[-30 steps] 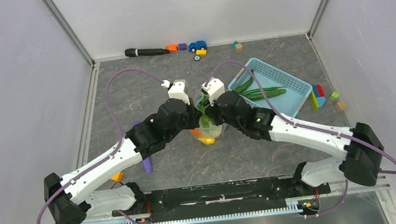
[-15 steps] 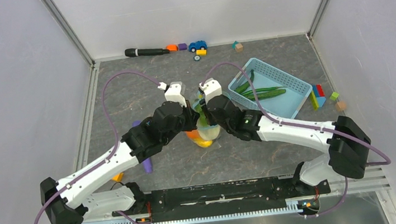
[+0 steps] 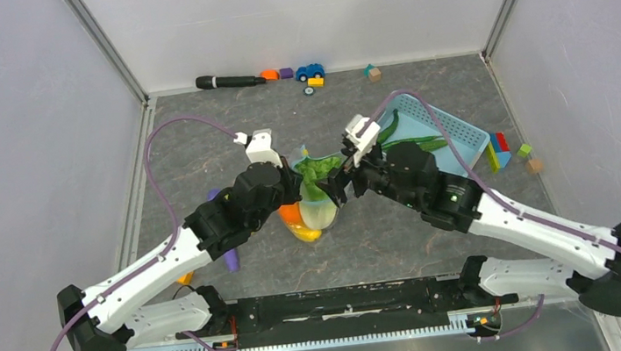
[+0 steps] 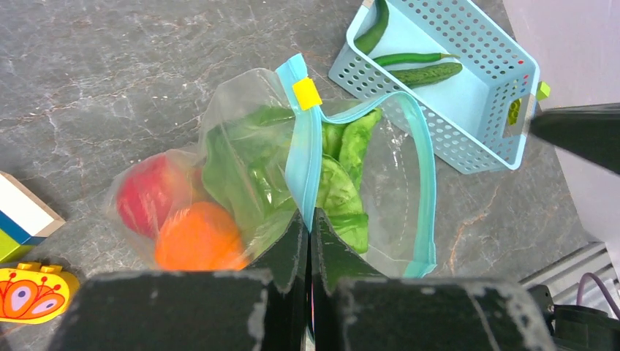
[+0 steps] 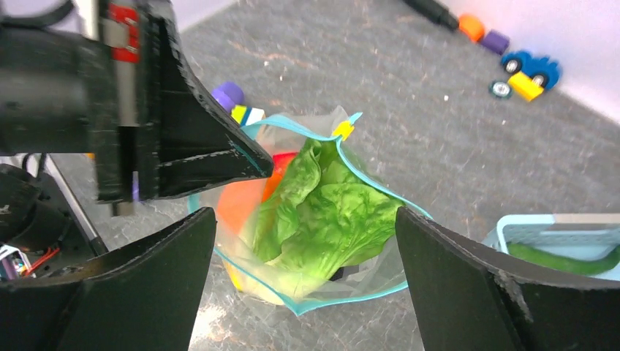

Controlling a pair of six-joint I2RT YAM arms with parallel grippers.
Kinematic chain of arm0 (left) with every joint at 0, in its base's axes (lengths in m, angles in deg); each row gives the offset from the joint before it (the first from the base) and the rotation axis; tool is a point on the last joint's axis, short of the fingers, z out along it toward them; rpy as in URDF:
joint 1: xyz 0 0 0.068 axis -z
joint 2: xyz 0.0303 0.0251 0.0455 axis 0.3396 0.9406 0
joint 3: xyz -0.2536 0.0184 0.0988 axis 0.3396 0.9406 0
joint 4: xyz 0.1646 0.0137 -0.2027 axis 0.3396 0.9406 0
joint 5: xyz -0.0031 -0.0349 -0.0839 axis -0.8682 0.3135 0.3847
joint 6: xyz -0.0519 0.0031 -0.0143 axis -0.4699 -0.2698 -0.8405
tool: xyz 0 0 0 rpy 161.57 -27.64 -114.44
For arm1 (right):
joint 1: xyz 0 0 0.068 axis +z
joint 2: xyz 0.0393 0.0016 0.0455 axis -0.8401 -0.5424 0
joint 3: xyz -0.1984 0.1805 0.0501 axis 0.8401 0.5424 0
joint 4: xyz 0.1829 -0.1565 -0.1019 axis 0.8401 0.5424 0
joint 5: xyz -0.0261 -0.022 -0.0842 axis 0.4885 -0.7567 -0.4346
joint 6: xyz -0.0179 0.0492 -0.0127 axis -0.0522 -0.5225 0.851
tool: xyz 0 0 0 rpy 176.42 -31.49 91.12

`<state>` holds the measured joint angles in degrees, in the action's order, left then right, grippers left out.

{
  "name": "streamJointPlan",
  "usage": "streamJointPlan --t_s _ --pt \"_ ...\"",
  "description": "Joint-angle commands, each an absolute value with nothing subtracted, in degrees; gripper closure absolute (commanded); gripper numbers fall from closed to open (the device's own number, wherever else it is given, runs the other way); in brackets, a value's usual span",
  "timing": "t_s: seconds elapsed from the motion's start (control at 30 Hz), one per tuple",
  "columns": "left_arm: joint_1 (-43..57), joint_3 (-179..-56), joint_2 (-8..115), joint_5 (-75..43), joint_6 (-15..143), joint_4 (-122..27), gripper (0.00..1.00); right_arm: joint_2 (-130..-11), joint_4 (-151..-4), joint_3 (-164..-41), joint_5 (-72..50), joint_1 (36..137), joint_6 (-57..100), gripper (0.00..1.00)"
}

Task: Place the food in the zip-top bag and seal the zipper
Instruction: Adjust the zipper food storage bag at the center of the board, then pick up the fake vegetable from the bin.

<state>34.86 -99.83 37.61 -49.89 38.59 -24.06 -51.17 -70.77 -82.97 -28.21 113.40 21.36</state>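
Note:
The clear zip-top bag point(image 3: 318, 214) stands at mid-table with its mouth open. My left gripper point(image 4: 308, 219) is shut on the teal zipper point(image 4: 301, 157), below its yellow slider point(image 4: 306, 93). Inside the bag are the green lettuce point(image 5: 322, 212), an orange point(image 4: 199, 235), a red fruit point(image 4: 142, 194) and a yellow mango point(image 3: 306, 232). My right gripper point(image 5: 303, 219) hangs open just right of the bag's mouth, holding nothing; from above it shows as the right gripper point(image 3: 340, 185). Long green pods point(image 3: 414, 144) lie in the basket.
The light-blue lattice basket point(image 3: 458, 148) sits close behind the right arm. A purple object point(image 3: 230, 257) and a yellow toy point(image 3: 184, 278) lie under the left arm. A black stick point(image 3: 230, 80), a toy car point(image 3: 309, 71) and blocks point(image 3: 500, 152) line the edges.
My right gripper has opened wide and risen, staying close to the bag's mouth. The lettuce now sits in the bag's mouth. The left gripper keeps its hold and has shifted slightly left.

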Motion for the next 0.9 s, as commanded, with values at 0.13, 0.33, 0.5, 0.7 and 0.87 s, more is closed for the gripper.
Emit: streamJointPlan --t_s 0.13,0.33,0.5,0.7,0.87 --pt "34.82 -100.35 35.31 -54.13 36.83 -25.23 0.98 -43.1 -67.75 -83.0 -34.74 110.53 23.58 0.02" --pt "34.8 -99.71 34.14 -52.36 39.02 -25.16 0.98 -46.38 -60.77 -86.24 -35.9 95.4 21.61 0.02" --pt "34.81 -98.35 33.27 -51.27 39.35 -26.31 0.98 -49.93 -57.12 -86.62 -39.14 83.88 14.62 0.02" --pt "34.81 -98.33 33.63 -49.85 41.08 -26.42 0.98 -60.37 -57.19 -89.75 -21.16 68.41 25.12 0.02" --pt "34.8 -97.71 33.58 -47.29 42.05 -27.49 0.98 -71.92 -56.56 -93.94 -1.88 63.39 57.69 0.02"
